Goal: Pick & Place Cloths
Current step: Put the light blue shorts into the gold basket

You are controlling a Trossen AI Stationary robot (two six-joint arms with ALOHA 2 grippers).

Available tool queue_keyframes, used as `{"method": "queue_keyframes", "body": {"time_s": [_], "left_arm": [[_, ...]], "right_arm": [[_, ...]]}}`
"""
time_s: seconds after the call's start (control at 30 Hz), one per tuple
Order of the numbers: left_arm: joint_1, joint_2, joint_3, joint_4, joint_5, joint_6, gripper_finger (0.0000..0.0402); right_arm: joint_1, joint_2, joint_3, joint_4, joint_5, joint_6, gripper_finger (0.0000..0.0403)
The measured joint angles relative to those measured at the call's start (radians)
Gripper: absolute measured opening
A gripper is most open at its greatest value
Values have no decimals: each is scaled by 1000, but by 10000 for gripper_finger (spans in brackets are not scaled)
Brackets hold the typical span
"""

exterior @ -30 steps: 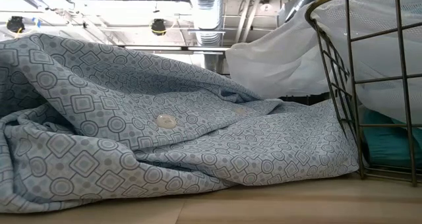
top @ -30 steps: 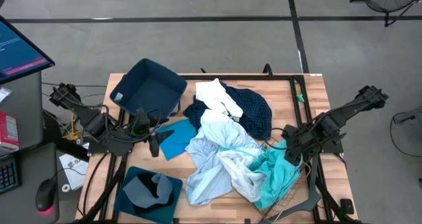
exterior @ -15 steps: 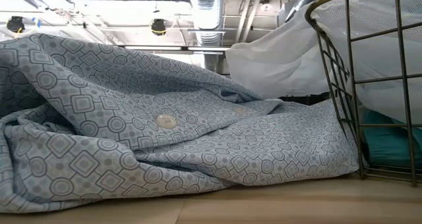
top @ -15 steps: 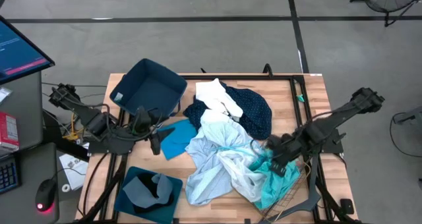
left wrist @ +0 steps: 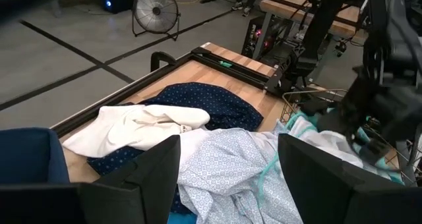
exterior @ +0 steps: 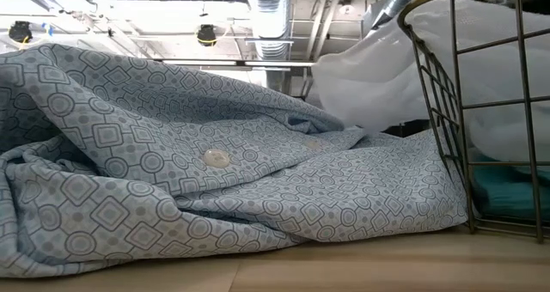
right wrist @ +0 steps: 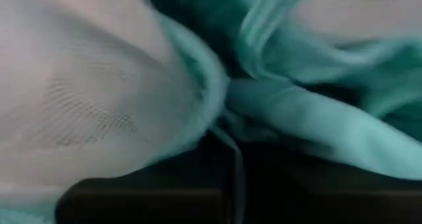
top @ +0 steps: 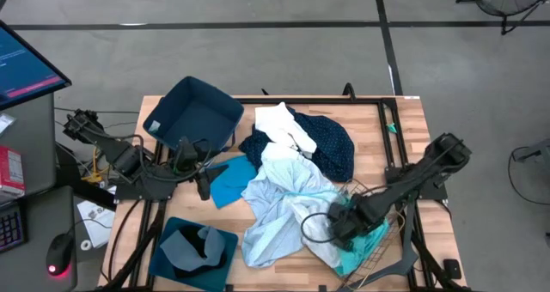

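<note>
The cloths lie heaped mid-table: a pale blue-white patterned shirt (top: 275, 208) (exterior: 172, 163), a white mesh cloth (top: 315, 232) (exterior: 378, 86), a cyan cloth (top: 363, 242) (right wrist: 316, 125), a white one (top: 279, 124) and a navy dotted one (top: 328, 142). A grey cloth (top: 191, 243) lies in the near bin. My right gripper (top: 340, 225) is down in the pile at the wire basket's mouth, shut. Its fingertips are hidden among folds. My left gripper (left wrist: 227, 184) waits open at the table's left, clear of the pile. My right gripper comes from above, pointing down, and its shut fingers sit in the folds where the cyan cloth (right wrist: 231, 95) meets the white mesh cloth (right wrist: 99, 85). Whether any fold is caught between the fingers, I cannot tell. Both cloths lie slack on the pile.
A wire mesh basket (top: 380, 259) (exterior: 447, 112) stands upright at the near right, with cloth spilling out of it. One dark blue bin (top: 198, 112) stands at the far left, another (top: 225, 259) at the near left. A teal-blue cloth (top: 228, 180) lies by my left gripper.
My right gripper has come down and toward the table's left and near edge, from above the basket into the pile. In the low view the white mesh cloth's edge has shifted toward the basket. The patterned shirt has stayed put.
</note>
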State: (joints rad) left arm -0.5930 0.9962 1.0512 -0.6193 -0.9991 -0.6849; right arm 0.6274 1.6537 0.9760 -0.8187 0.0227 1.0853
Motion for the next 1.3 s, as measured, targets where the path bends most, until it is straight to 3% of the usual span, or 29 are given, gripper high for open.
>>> {"method": "queue_keyframes", "body": {"time_s": [0.27,0.43,0.7,0.9,1.1,1.2,1.3], "left_arm": [[0,0,0,0,-1,0,237],[0,0,0,0,-1,0,237],[0,0,0,4,36,-3,237],[0,8,0,22,65,18,237],[4,80,0,213,192,290,237],[29,154,0,356,314,539,242],[96,230,0,466,458,660,258]], "right_arm": [[4,121,6,55,-29,-77,6],[-1,105,3,64,-27,-117,25],[-21,-105,-3,42,-27,-128,131],[-29,-294,-3,119,-28,-111,223],[-29,-462,-2,175,-25,-57,255],[-29,-517,-1,180,-17,-54,255],[-29,-547,-1,180,10,-40,255]]}}
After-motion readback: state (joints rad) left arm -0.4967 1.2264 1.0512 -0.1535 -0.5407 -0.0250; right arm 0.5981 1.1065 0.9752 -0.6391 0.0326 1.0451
